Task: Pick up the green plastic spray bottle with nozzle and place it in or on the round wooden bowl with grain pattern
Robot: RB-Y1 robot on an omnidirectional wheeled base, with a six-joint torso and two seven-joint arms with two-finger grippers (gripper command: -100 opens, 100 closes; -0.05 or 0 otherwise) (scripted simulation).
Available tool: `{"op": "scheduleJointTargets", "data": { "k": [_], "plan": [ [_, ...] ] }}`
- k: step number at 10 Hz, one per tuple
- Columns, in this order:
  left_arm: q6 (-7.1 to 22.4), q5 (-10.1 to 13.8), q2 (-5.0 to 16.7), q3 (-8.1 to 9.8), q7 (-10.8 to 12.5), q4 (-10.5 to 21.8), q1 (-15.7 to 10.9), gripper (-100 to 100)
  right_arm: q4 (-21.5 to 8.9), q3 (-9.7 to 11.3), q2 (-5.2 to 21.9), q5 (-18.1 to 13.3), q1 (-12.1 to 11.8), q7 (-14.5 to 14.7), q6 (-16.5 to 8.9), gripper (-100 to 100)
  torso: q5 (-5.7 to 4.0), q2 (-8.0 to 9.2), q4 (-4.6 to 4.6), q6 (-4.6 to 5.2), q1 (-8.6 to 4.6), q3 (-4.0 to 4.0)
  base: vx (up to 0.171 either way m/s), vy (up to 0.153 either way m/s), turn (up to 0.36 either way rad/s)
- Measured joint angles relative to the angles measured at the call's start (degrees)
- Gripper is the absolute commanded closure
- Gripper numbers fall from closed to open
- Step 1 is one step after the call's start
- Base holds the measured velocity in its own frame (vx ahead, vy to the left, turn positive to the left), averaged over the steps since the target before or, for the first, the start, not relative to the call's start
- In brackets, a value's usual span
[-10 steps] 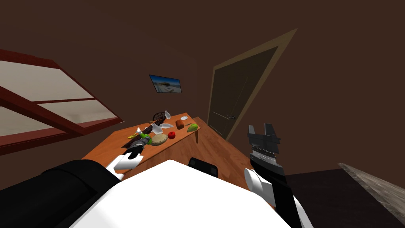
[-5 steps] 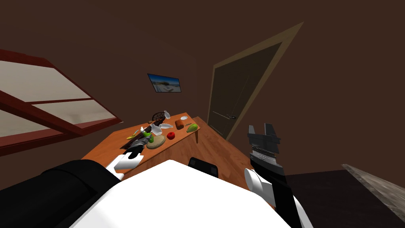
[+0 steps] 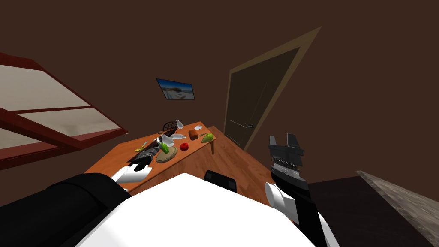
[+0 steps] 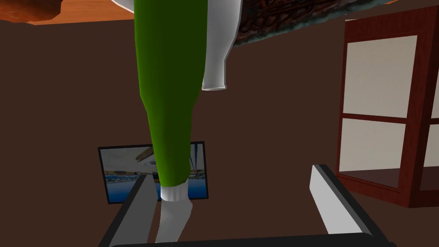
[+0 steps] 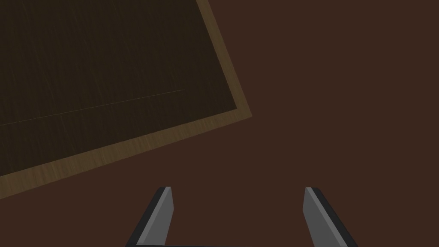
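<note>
Hovering over table [image 3: 115, 156]: left gripper [image 4: 233, 173] spread wide, green spray bottle [image 4: 169, 85] beside one finger, above bowl [image 3: 168, 156]; right gripper [image 5: 237, 188] wide too.

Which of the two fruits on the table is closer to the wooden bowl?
The red apple, right beside the bowl; the green-and-yellow fruit lies farther off, near the corner of the table.

No writing or labels can be read

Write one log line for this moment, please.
left gripper: open | green bottle: ungripped, at bowl | right gripper: open, raised
</note>
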State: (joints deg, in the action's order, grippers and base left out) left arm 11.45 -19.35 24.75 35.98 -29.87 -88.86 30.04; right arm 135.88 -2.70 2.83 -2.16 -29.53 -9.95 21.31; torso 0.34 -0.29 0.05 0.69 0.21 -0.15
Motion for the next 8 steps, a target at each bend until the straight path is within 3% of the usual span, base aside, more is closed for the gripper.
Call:
{"op": "scheduleJointTargets", "data": {
  "k": [6,7,8],
  "plan": [
    [6.07,4.78,5.13,0.43,1.92,-4.53,3.71,-100,0.0,0.0,0.0,0.0,0.0,0.0,0.0,0,0.01,-0.04,-0.01,0.0,0.03,-0.02,-0.039,-0.024,-0.052],
    [6.35,4.88,5.25,0.43,1.99,-4.63,3.76,0,0.0,0.0,0.0,0.0,-0.01,0.0,0.0,0,0.03,-0.11,-0.02,-0.02,0.08,-0.06,0.0,0.0,0.0],
    [6.33,4.87,5.23,0.43,1.99,-4.62,3.76,0,0.0,-0.01,0.0,0.0,-0.01,0.0,0.0,0,0.04,-0.16,-0.03,-0.01,0.12,-0.09,0.0,0.0,0.0]
  ]
}}
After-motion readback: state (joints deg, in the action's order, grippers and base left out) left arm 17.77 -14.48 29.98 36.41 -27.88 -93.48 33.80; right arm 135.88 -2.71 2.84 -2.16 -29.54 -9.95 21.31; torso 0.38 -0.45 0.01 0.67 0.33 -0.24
